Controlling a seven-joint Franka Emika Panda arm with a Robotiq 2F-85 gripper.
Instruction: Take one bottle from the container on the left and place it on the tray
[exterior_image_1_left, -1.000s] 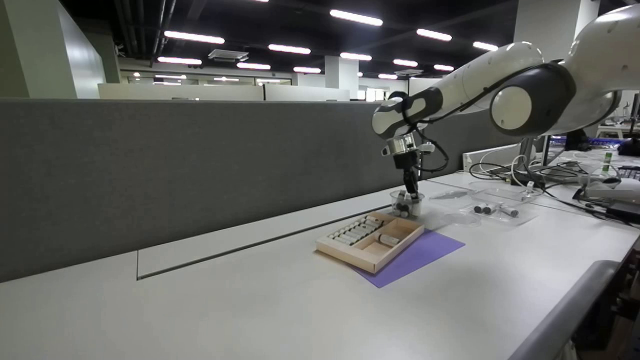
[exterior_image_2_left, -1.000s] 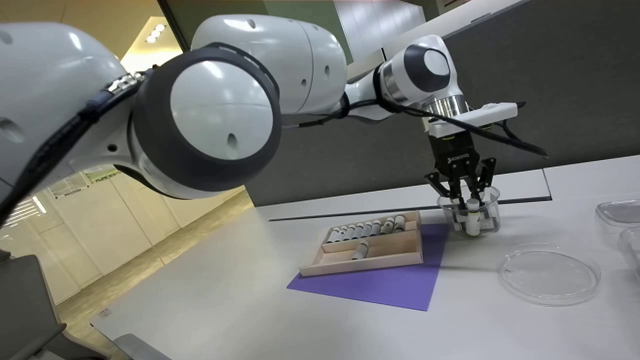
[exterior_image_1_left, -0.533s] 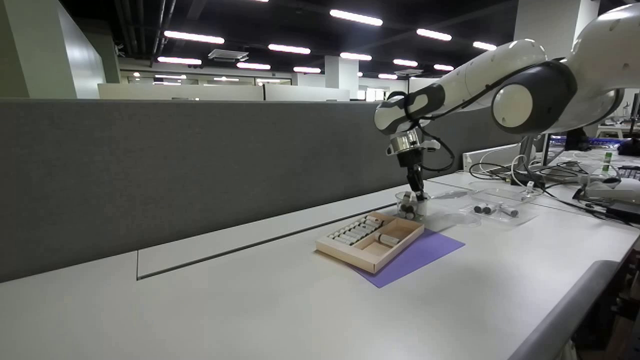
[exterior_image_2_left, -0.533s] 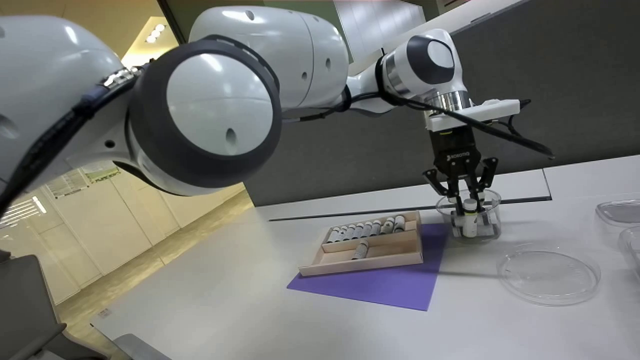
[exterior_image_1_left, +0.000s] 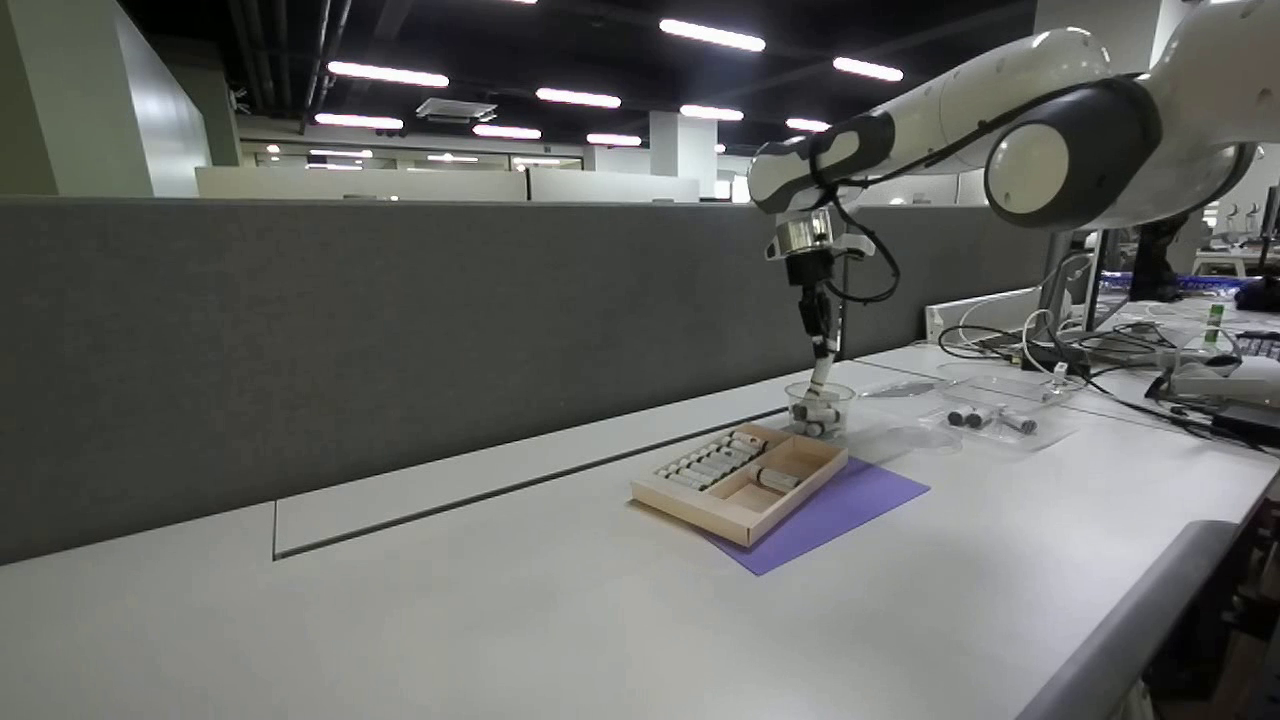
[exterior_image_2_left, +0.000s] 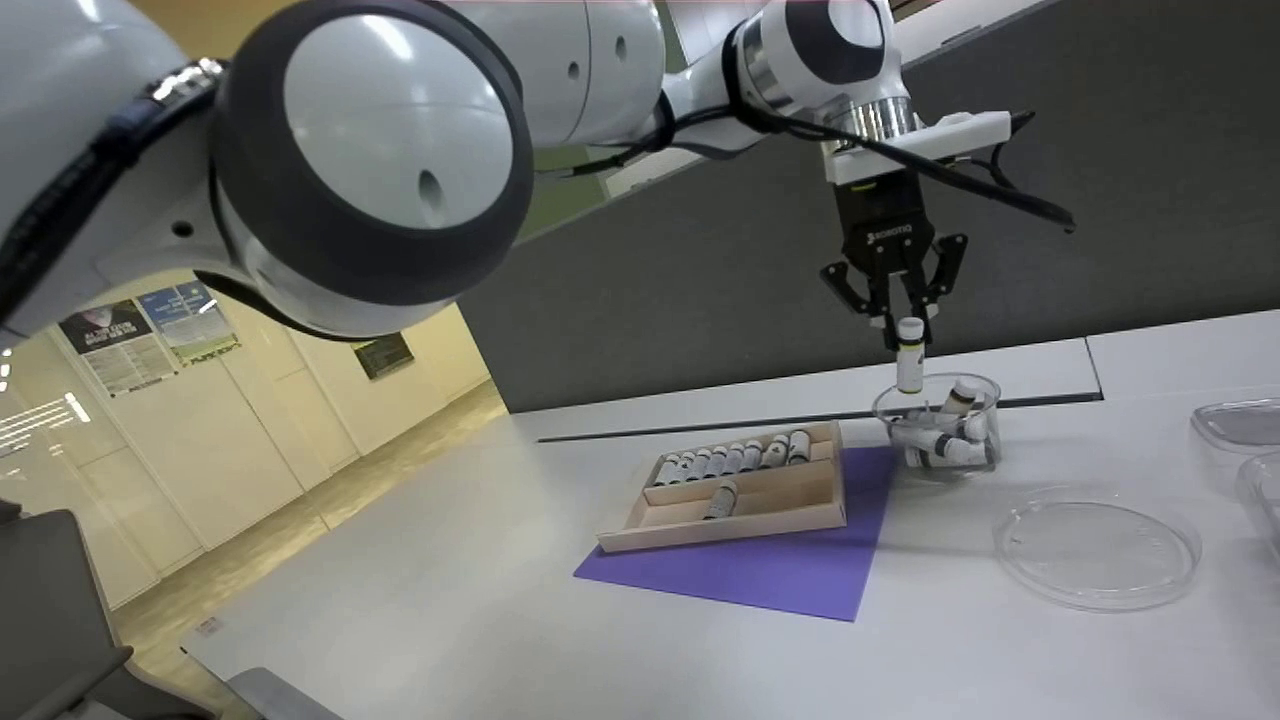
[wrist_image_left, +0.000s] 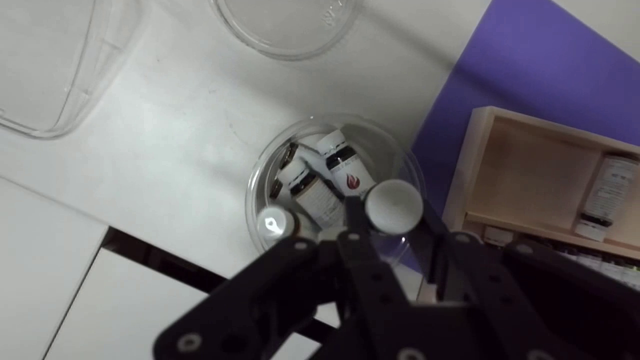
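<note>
My gripper (exterior_image_2_left: 906, 328) is shut on a small white-labelled bottle (exterior_image_2_left: 909, 358), held near its white cap above the clear round container (exterior_image_2_left: 990, 450). In the wrist view that bottle's cap (wrist_image_left: 394, 206) sits between the two dark fingers (wrist_image_left: 356, 215). Its lower end is about level with the container's rim; whether it is fully clear of it I cannot tell. Several more bottles (wrist_image_left: 317, 200) lie or lean inside the container. Beside it stands the pale wooden tray (exterior_image_2_left: 740, 527), its far compartment holding a row of bottles (exterior_image_2_left: 735, 459) and its near compartment one bottle (exterior_image_2_left: 721, 500).
The wooden tray rests partly on a purple sheet (exterior_image_2_left: 800, 580). A clear round lid (exterior_image_2_left: 1100, 550) lies on the table near the container. Several bottles (exterior_image_1_left: 975, 418) sit with clear plastic ware, and cables (exterior_image_1_left: 1000, 345) run behind. A grey partition (exterior_image_1_left: 400, 350) borders the table.
The gripper has risen, lifting its bottle from inside the container to about rim height. Another bottle leaning at the container's rim now shows. The wooden tray has not moved.
</note>
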